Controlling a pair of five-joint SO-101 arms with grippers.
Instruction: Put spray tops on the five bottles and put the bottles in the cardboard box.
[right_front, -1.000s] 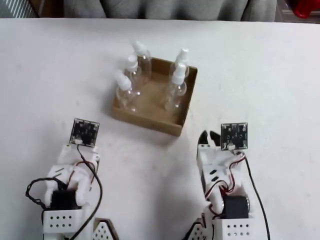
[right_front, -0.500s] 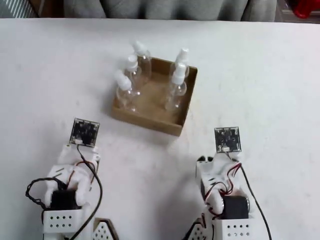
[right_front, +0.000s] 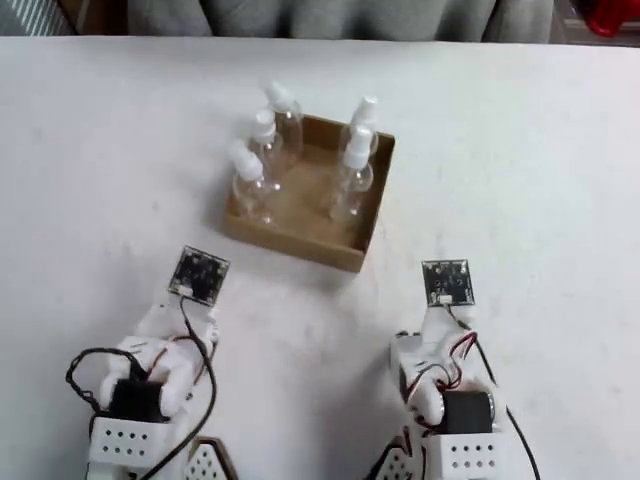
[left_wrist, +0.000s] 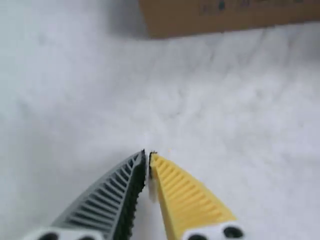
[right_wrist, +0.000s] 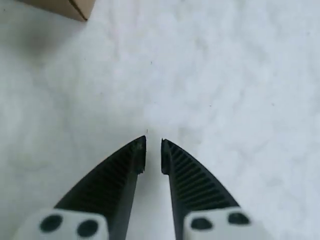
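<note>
The cardboard box (right_front: 366, 243) stands mid-table in the high view, with several clear bottles upright inside it. Each bottle wears a white spray top, for example the back left bottle (right_front: 284, 117) and the right front bottle (right_front: 352, 175). My left gripper (left_wrist: 148, 156) hangs low over bare table a little short of the box's side wall (left_wrist: 225, 15), its grey and yellow fingers shut on nothing. My right gripper (right_wrist: 153, 144) is also over bare table, its black fingers closed to a thin slit and holding nothing. A corner of the box (right_wrist: 65, 7) lies ahead of it.
Both arms sit folded back at the table's near edge, the left arm (right_front: 150, 370) and the right arm (right_front: 445, 370). White tabletop spreads around the box on all sides. Chairs and a red object (right_front: 612, 15) lie beyond the far edge.
The right arm drew back from the box toward its base and its fingers closed. In the last half second the left wrist swung slightly right and back. Box and bottles stayed put.
</note>
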